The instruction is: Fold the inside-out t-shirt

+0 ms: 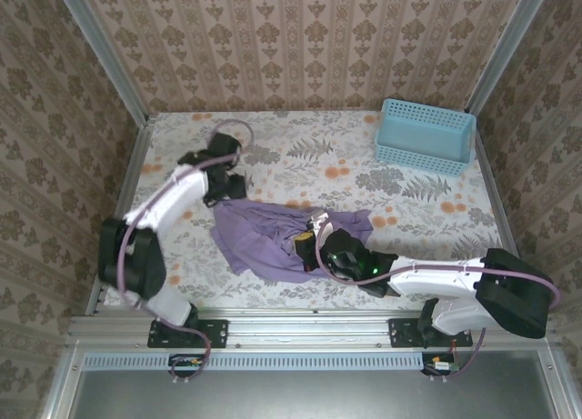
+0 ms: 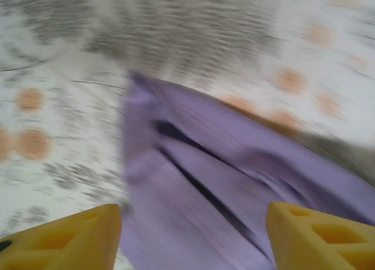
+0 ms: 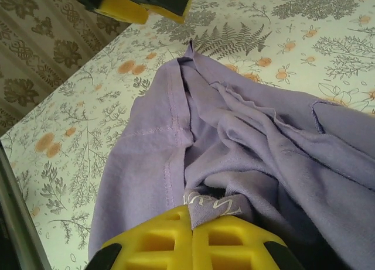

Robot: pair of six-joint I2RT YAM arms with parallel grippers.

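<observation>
Soft lavender-purple cloth t-shirt (image 1: 273, 239) lies crumpled on floral tabletop (image 1: 364, 169), well apart from light-blue plastic mesh basket (image 1: 426, 135), to its near left. Right tool (image 3: 192, 220) pinched shut on a shirt fold. Left tool (image 2: 193, 217) wide open, gripping nothing, above shirt corner.

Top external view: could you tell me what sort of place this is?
Likely a robot test cell: beige patterned wallpaper panels enclose a floral-clothed table, with a metal mounting rail along its front.

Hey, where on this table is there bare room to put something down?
Bare tabletop lies between the blue basket and the t-shirt, and along the far edge left of the basket. Crowded: near centre, around the t-shirt, left pincer and right pincer.
</observation>
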